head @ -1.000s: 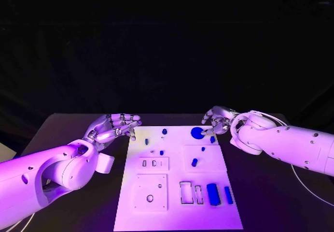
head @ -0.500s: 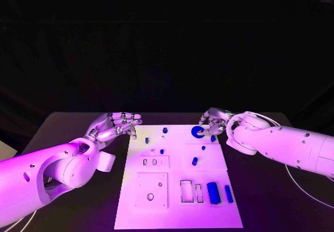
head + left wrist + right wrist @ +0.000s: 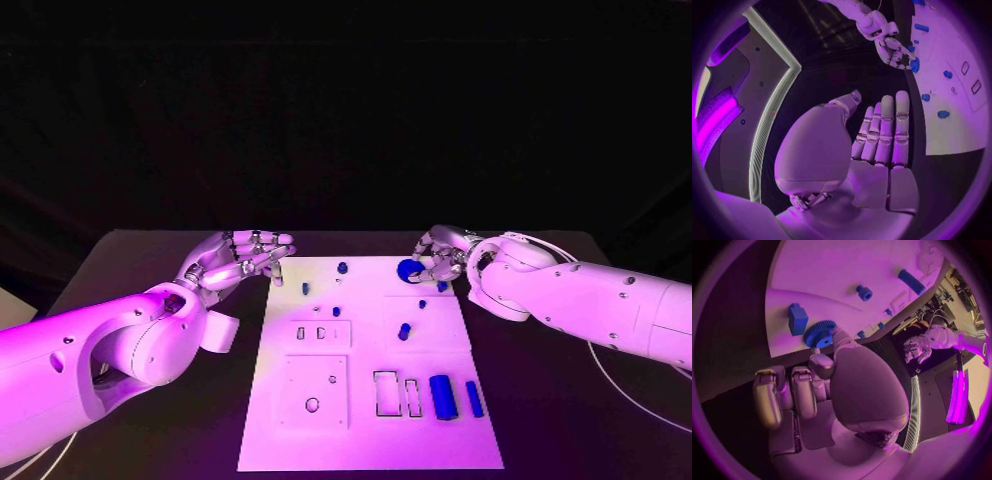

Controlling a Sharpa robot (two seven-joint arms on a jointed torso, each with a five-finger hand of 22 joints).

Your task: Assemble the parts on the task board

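Note:
The white task board [image 3: 368,430] lies in the middle of the black table. My right hand [image 3: 444,252] is at the board's far right corner and pinches a round blue gear [image 3: 411,268] between thumb and a finger. In the right wrist view the gear [image 3: 820,334] stands at the fingertips beside a small blue block [image 3: 797,318]. Just off the board's far left corner my left hand [image 3: 238,256] holds nothing. Its fingers [image 3: 882,132] lie side by side in the left wrist view, where the right hand [image 3: 893,49] and the gear [image 3: 914,64] show too.
Several small blue parts dot the far half of the board, among them a peg [image 3: 342,268] and an oblong piece [image 3: 404,331]. Two long blue blocks [image 3: 443,397] [image 3: 473,399] lie near the right edge beside rectangular slots [image 3: 385,393]. Bare table flanks the board.
The right hand has stayed at the blue gear, and the gear has kept its place on the board. The left hand has stayed still just off the board.

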